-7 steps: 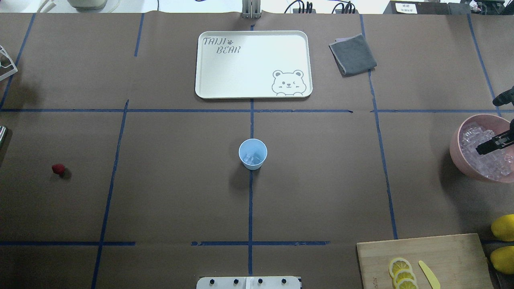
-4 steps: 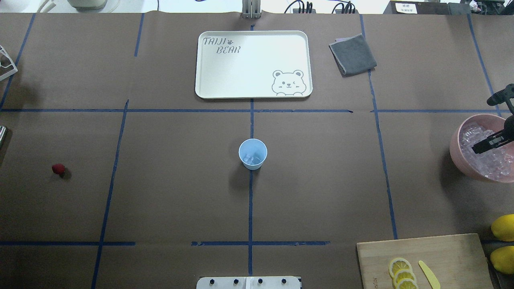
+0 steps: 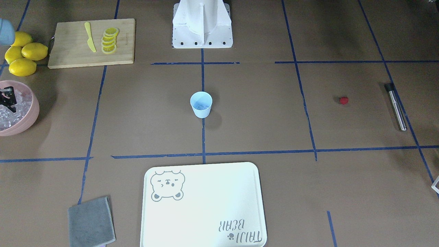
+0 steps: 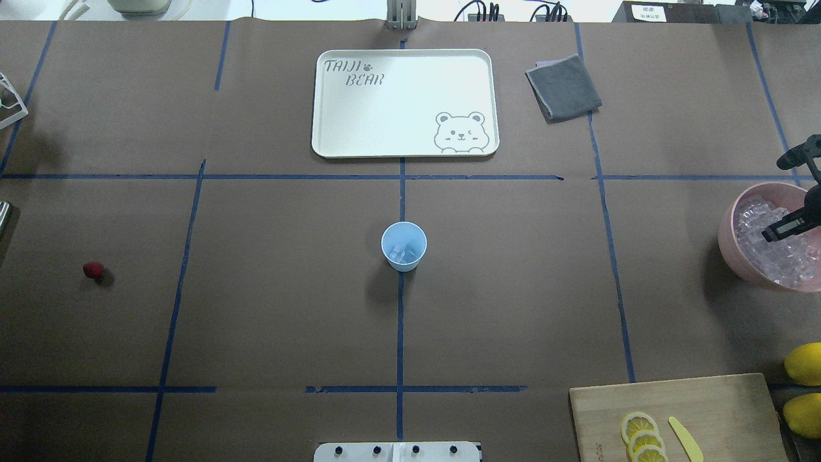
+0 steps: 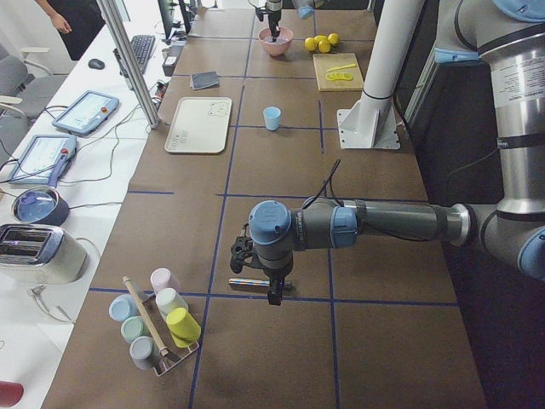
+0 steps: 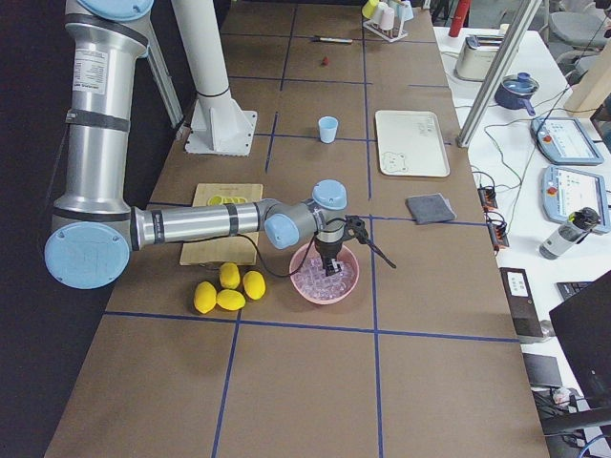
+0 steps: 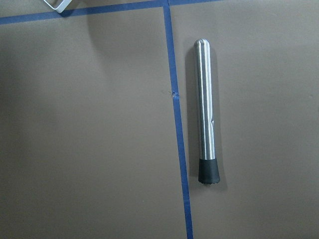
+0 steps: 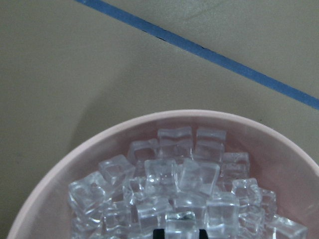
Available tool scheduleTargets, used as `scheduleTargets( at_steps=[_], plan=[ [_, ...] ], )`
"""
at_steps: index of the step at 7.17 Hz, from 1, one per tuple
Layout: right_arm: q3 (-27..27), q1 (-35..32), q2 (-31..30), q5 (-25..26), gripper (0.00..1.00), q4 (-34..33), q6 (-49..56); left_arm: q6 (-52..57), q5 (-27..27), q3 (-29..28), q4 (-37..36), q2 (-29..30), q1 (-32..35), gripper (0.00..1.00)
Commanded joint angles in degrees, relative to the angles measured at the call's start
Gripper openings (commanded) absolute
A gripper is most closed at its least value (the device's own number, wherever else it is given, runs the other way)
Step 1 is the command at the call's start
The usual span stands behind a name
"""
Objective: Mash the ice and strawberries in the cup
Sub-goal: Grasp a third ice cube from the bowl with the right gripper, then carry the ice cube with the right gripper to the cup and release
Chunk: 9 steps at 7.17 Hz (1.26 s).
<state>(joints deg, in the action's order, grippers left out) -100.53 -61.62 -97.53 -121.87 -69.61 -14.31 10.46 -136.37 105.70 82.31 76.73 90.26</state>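
- First, at the far left end of the table, a white wire rack [image 5: 162,358] holds pastel tumblers [image 5: 157,328] in pink, blue, green and yellow.
- Near it, the left gripper [image 5: 274,296] hangs high above a steel rod [image 7: 205,109], apart from it. I cannot tell how far its jaws are parted.
- That rod is a smooth, round-ended cylinder with a black cap at one end. It lies flat beside a strip of blue tape.
- To the right, the strawberry [image 4: 93,271], small, red and rounded, sits alone on the brown paper, well apart from the cup.
- At the centre, the cup [image 4: 403,246], pale blue plastic, stands upright on a blue tape line with a few clear cubes of ice [image 4: 403,255] at its bottom.
- Beyond it lies a cream tray [image 4: 404,102] with rounded corners. It is printed "TAIJI BEAR" with a paw mark and a winking bear.
- Right of the tray rests a folded grey cloth [image 4: 563,86].
- At the right edge, a wide pink bowl [image 4: 728,237] is heaped with glassy ice cubes [image 8: 174,189].
- Over that bowl, the right gripper [image 4: 770,234] points down, its tips among the top cubes. It stands partly open; whether it grips one, I cannot tell.
- Nearest on the right, a bamboo board [image 4: 705,404] carries overlapping lemon slices [image 4: 641,436] and a yellow knife [image 4: 685,438], with whole lemons [image 4: 805,362] beside it.
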Motion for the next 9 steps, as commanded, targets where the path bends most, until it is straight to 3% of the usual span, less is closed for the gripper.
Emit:
scheduleTargets(
  at_steps=[1, 3, 6, 8, 9],
  plan=[
    [-2.36, -0.16, -0.21, -1.86, 0.0, -0.35, -0.01, 0.0, -0.03, 0.03, 0.05, 0.0, 0.0, 1.0],
    [-10.42, -0.6, 0.58, -3.72, 0.0, -5.68, -6.64, 0.0, -0.03, 0.12, 0.05, 0.0, 0.0, 1.0],
    [-14.77, 2.71, 12.84, -9.86, 0.0, -8.09, -40.32, 0.0, -0.03, 0.12, 0.05, 0.0, 0.0, 1.0],
    [-14.78, 10.96, 22.68, -8.22, 0.0, -8.09, -61.96, 0.0, -0.3, 0.03, -0.04, 0.0, 0.0, 1.0],
    [-14.34, 16.48, 26.91, -4.29, 0.0, -8.09, -69.89, 0.0, -0.38, 0.03, -0.04, 0.09, 0.0, 1.0]
  ],
)
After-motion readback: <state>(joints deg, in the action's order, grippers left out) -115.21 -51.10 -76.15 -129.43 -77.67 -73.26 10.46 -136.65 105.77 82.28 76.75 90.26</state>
